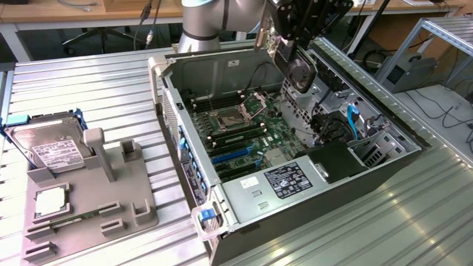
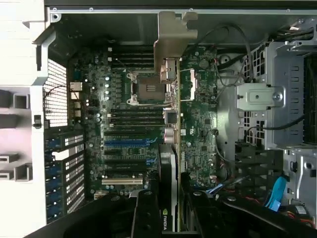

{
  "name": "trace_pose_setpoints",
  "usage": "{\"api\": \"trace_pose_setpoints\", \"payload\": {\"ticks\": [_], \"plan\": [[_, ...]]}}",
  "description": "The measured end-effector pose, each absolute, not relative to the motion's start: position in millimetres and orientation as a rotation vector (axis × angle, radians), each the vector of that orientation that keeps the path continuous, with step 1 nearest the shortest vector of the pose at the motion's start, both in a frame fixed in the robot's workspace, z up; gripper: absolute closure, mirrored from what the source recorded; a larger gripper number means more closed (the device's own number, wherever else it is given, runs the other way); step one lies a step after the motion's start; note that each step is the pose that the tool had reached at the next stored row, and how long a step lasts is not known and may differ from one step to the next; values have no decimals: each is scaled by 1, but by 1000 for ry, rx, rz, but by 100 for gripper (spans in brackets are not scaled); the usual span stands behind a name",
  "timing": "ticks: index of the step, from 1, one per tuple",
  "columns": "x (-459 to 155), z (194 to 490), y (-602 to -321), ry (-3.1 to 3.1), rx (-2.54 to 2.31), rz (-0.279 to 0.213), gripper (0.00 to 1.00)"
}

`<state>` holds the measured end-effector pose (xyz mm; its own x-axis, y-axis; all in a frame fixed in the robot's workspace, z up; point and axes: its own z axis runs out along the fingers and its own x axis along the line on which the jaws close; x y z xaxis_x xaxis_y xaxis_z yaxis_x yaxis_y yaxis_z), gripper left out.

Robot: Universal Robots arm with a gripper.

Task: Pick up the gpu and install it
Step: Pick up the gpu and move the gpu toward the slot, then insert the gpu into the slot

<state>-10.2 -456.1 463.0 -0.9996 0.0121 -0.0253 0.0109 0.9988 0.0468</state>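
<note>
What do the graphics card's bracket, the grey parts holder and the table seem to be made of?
Graphics card bracket: sheet metal, matte silver-beige; thin, with a bent tab.
Parts holder: probably plastic, uniform matte grey with chunky moulded posts; perhaps printed.
Table: metal, likely aluminium; ribbed silver surface with streaky reflections.

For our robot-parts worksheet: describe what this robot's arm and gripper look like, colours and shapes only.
The arm is a smooth, silver-grey cylinder with rounded joint housings. The gripper is matte black, with a bulky dark body and two flat, blocky fingers set side by side.
</note>
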Motion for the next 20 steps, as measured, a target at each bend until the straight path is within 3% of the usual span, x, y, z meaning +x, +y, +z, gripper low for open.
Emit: {"api": "trace_pose_setpoints", "payload": {"ticks": [13, 20], "plan": [[69, 463, -456, 3115, 18, 73, 73], [75, 463, -456, 3115, 18, 73, 73]]}}
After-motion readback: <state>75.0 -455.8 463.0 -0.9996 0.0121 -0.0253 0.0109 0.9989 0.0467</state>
